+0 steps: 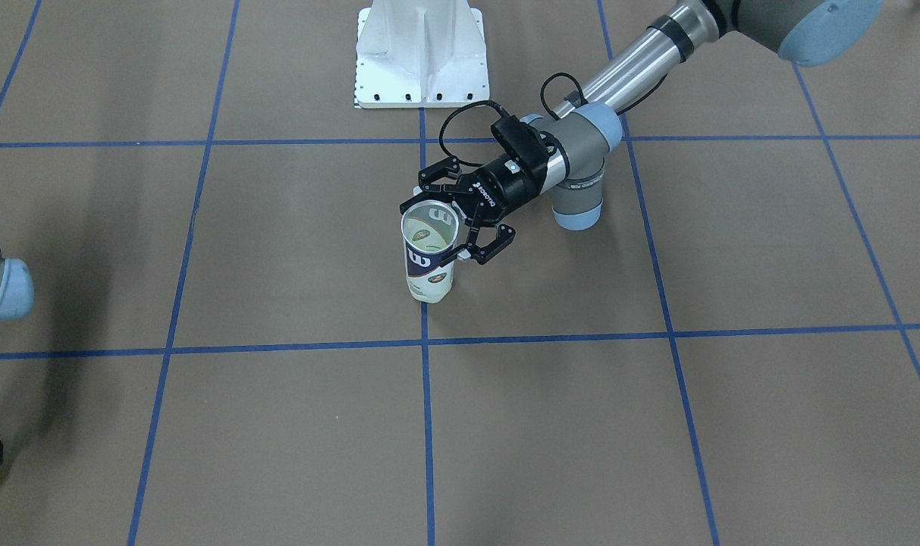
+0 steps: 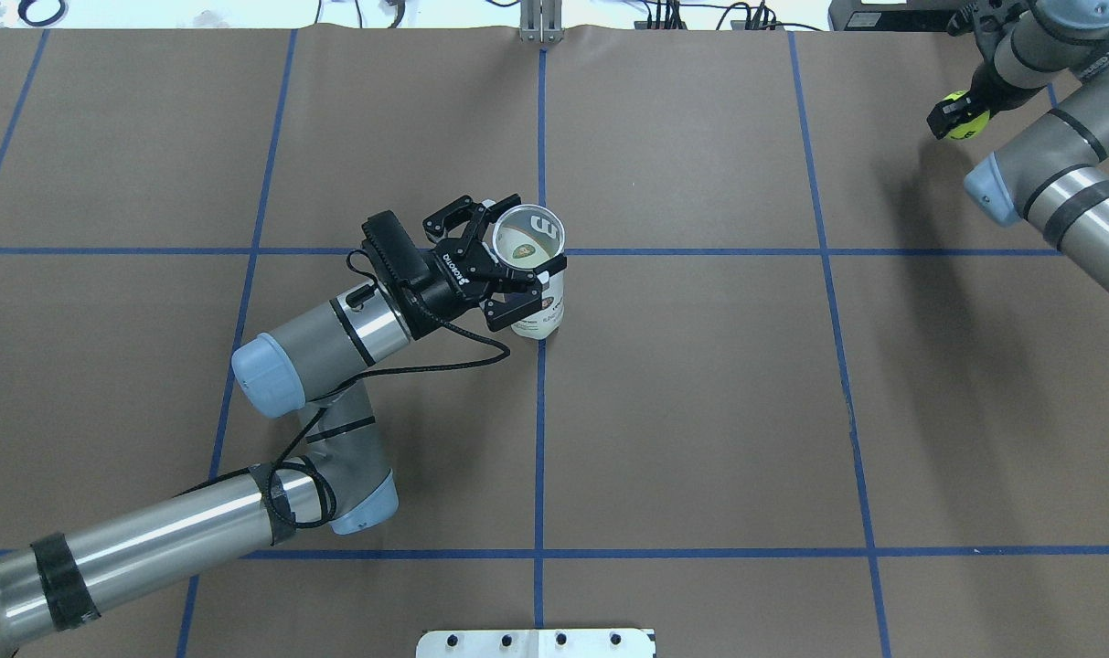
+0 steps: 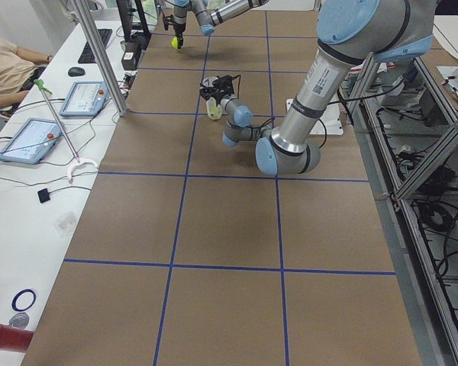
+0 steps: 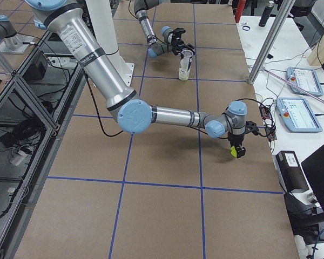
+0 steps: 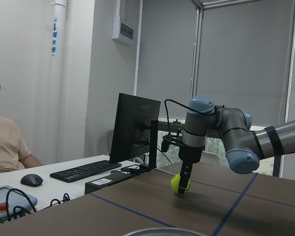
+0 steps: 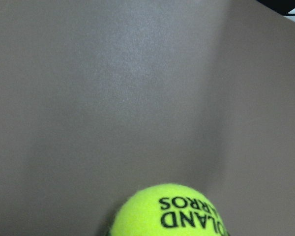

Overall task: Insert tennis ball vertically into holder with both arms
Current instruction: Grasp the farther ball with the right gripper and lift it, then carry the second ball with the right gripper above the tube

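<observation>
The holder (image 1: 429,262) is a clear can with a navy "W" label. It stands upright with its mouth up near the table's middle, and also shows in the overhead view (image 2: 541,309). My left gripper (image 1: 438,227) comes in level and is shut on the holder just below its rim, one finger on each side (image 2: 523,251). My right gripper (image 2: 959,116) points down at the table's far right and is shut on the yellow-green tennis ball (image 2: 964,126). The ball hangs close over the paper (image 5: 180,183), far from the holder. The right wrist view shows the ball's top with black lettering (image 6: 172,211).
The white robot base plate (image 1: 422,53) lies behind the holder. Blue tape lines cross the brown table cover. A white bench with tablets (image 3: 80,97), a keyboard and a seated person (image 3: 8,65) runs along the operators' side. A metal post (image 4: 270,38) stands there.
</observation>
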You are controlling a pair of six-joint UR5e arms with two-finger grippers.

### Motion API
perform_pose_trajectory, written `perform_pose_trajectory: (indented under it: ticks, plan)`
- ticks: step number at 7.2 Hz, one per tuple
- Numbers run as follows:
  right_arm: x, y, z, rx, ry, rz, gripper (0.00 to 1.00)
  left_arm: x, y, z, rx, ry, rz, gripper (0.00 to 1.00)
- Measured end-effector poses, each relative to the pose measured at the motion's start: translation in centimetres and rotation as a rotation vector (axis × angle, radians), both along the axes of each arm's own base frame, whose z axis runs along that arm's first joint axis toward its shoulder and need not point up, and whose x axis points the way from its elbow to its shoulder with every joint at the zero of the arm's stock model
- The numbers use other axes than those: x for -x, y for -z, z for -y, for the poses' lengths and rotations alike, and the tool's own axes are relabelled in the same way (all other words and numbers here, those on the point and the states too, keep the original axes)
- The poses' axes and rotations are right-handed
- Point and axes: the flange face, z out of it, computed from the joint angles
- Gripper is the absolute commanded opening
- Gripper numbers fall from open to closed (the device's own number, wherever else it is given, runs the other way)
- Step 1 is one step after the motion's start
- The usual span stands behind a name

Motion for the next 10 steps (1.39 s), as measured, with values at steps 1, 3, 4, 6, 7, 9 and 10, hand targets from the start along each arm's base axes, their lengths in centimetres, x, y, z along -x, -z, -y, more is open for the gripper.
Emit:
perform_pose_trajectory:
  ticks: [1, 3, 4, 6, 7, 9, 10]
  plan:
    - [0.2, 3.8, -0.1, 0.028, -0.042, 0.087, 0.0, 0.0, 0.0, 0.0, 0.0, -0.001, 0.001, 0.96]
    - [0.5, 12.9, -2.2, 0.11, -0.112, 0.261, 0.0, -0.1, 0.0, -0.1, 0.001, -0.003, 0.002, 0.96]
    - [1.0, 17.6, -4.2, 0.153, -0.138, 0.326, 0.0, -0.2, 0.0, -0.1, 0.001, -0.003, 0.002, 0.96]
    - [3.9, 27.6, -10.1, 0.241, -0.182, 0.421, 0.0, -0.2, 0.1, -0.2, 0.001, -0.003, 0.002, 0.96]
    - [5.2, 32.3, -13.7, 0.285, -0.196, 0.451, 0.0, -0.2, 0.1, -0.1, 0.002, -0.003, 0.003, 0.96]
    - [8.8, 40.0, -19.9, 0.351, -0.23, 0.476, 0.0, -0.3, 0.2, -0.1, 0.003, -0.003, 0.004, 0.96]
    - [11.8, 43.8, -22.2, 0.372, -0.254, 0.47, 0.0, -0.3, 0.1, -0.1, 0.003, -0.003, 0.005, 0.96]
